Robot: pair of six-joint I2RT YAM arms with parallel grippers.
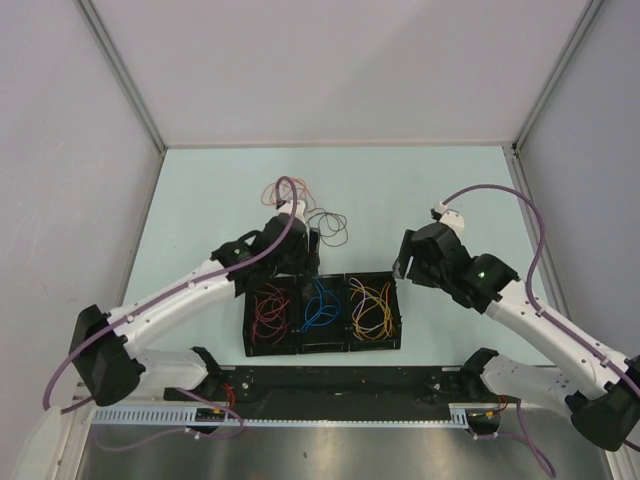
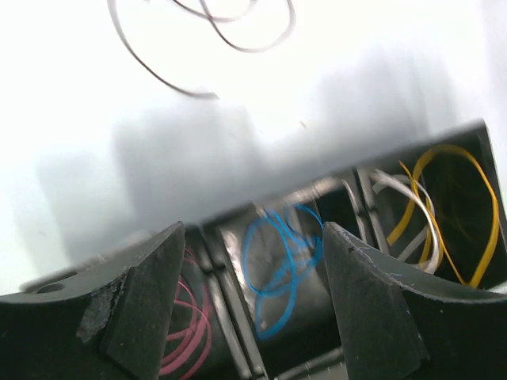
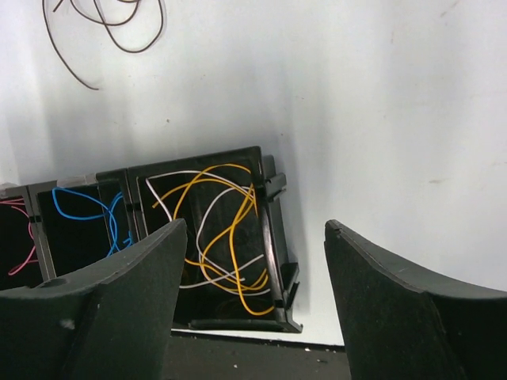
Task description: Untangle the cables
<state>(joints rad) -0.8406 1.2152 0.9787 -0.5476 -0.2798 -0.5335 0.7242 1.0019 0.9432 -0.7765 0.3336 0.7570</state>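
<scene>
You're between picks: left fingers [image 2: 139, 293] and right fingers [image 3: 119, 277] both gape empty; next, probably lift one strand from the loose cables [image 1: 328, 227] beyond the tray [image 1: 246, 335]

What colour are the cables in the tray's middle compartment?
Blue; the cables show best in the left wrist view.

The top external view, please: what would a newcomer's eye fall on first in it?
The black tray stands out at the near centre of the table, its three compartments holding red cables, blue cables and yellow cables. Behind it lie loose brown cables, while the left gripper and right gripper hang open by the tray.
</scene>
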